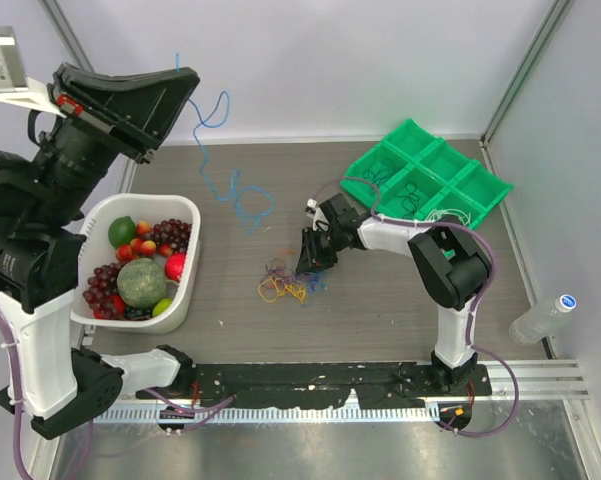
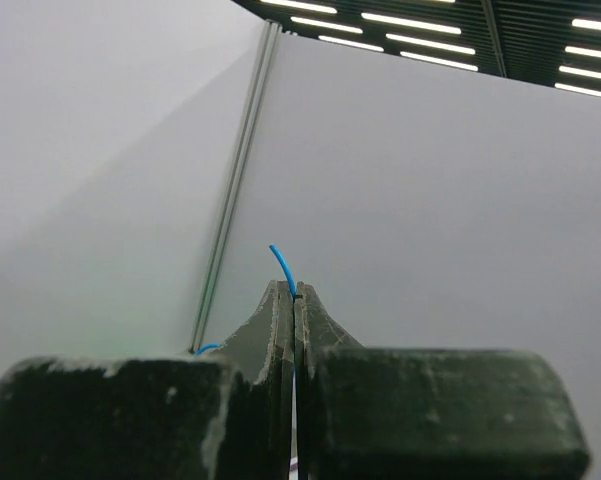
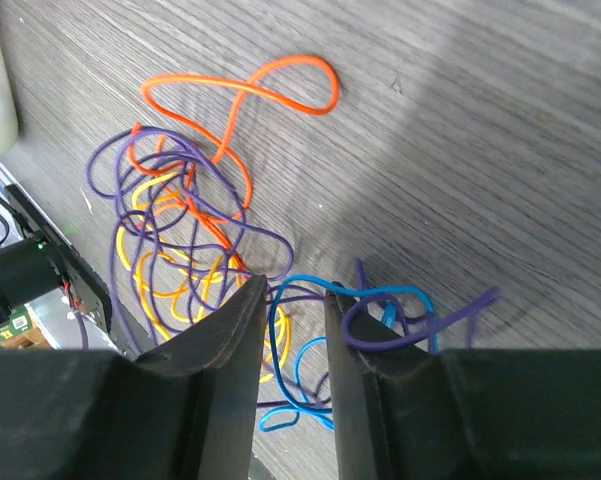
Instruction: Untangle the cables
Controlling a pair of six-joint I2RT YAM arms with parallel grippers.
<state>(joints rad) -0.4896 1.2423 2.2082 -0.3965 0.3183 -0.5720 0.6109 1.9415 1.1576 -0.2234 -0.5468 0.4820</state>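
Observation:
My left gripper (image 1: 185, 75) is raised high at the back left, shut on the end of a blue cable (image 1: 218, 112). That cable hangs down and coils on the table at the back. In the left wrist view its tip (image 2: 283, 262) sticks out above the closed fingertips (image 2: 280, 300). My right gripper (image 1: 308, 260) is low over a tangle of cables (image 1: 283, 288) at mid-table. In the right wrist view it (image 3: 295, 300) stands open, with blue loops (image 3: 302, 365) lying in the gap and purple (image 3: 180, 190), yellow (image 3: 145, 280) and orange (image 3: 242, 95) strands beyond.
A white basket (image 1: 185, 290) full of fruit stands at the left. A green compartment tray (image 1: 485, 190) with thin strands in it sits at the back right. A plastic bottle (image 1: 542, 320) stands by the right wall.

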